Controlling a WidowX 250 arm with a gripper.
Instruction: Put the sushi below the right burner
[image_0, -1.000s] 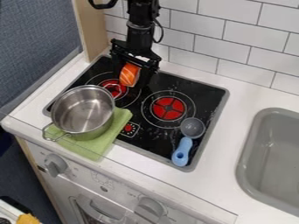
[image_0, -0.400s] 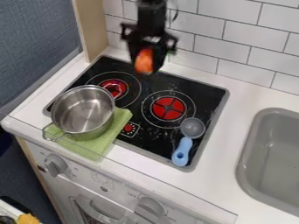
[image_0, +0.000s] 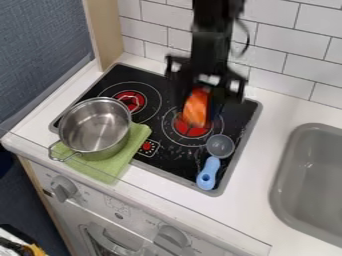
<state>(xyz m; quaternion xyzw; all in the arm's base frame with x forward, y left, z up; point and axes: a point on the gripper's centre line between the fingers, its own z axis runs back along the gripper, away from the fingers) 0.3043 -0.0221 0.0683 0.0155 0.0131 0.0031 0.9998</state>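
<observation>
- Sushi (image_0: 195, 112) was pinched by the gripper (image_0: 197, 103) over the right burner (image_0: 192, 131).
- Stovetop (image_0: 123, 74) was set into a white counter (image_0: 257, 172), backed by tiles (image_0: 280, 45).
- Green cloth (image_0: 103, 170) was partly covered by a pot (image_0: 93, 125).
- Print was borne by the front panel (image_0: 140, 217).

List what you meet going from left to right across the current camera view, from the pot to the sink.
Metal pot → small red stovetop marking → sushi → blue-handled spoon → grey sink.
</observation>
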